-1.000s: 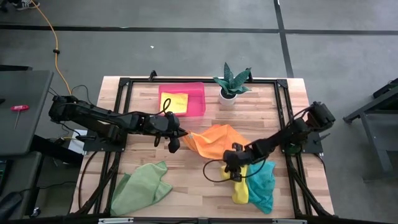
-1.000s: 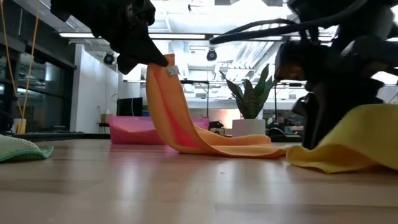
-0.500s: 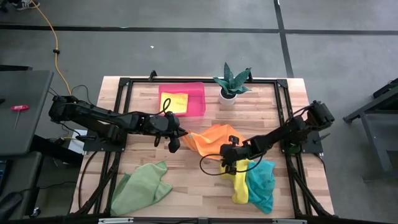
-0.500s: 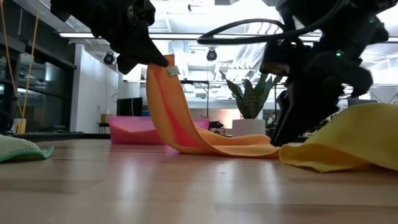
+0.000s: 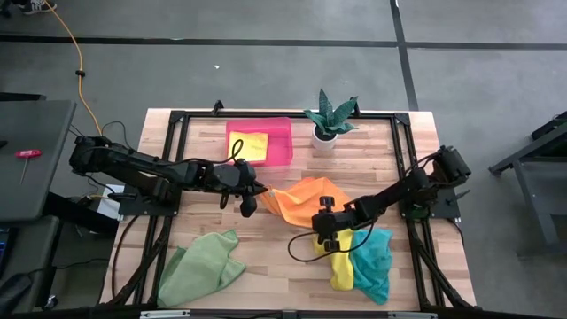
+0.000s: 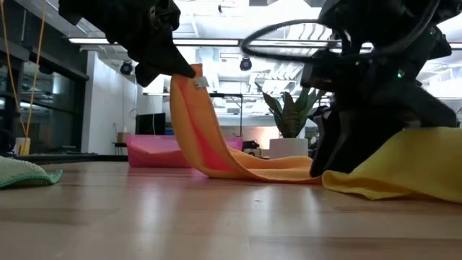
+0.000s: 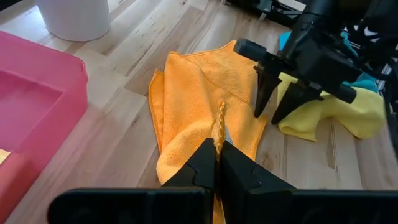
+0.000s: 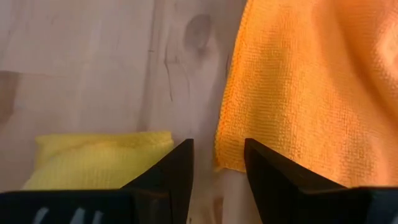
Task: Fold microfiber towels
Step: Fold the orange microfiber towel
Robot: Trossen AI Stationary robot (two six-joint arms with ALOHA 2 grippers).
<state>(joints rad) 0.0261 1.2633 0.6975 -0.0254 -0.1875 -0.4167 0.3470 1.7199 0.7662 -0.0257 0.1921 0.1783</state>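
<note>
The orange towel (image 5: 306, 199) lies mid-table with one corner lifted by my left gripper (image 5: 251, 190), which is shut on it. My right gripper (image 5: 321, 232) is open and points down at the orange towel's near edge (image 8: 229, 155). One of its fingers is over the cloth and the other over bare wood, beside a yellow towel (image 5: 341, 266). A teal towel (image 5: 376, 257) lies partly on the yellow one. A light green towel (image 5: 202, 261) is crumpled at the near left. Another yellow towel (image 5: 251, 144) sits in the pink tray (image 5: 282, 133). My left gripper pinches a bunched corner of the orange towel (image 7: 219, 121) between its two fingers, slanting down from the table's left. That corner is lifted clear. The cloth hangs down from it in a loose slope (image 6: 198, 137), and the rest lies on the table.
The pink tray stands at the far middle with a potted plant (image 5: 330, 120) to its right. A black frame (image 5: 403, 146) runs around the wooden table top. Bare wood shows between the green towel and the yellow one.
My right gripper has rolled about its own axis, and its fingertips have swung a little toward the table's left, to the orange towel's near edge, with the same gap between them. The orange towel stays lifted as before.
</note>
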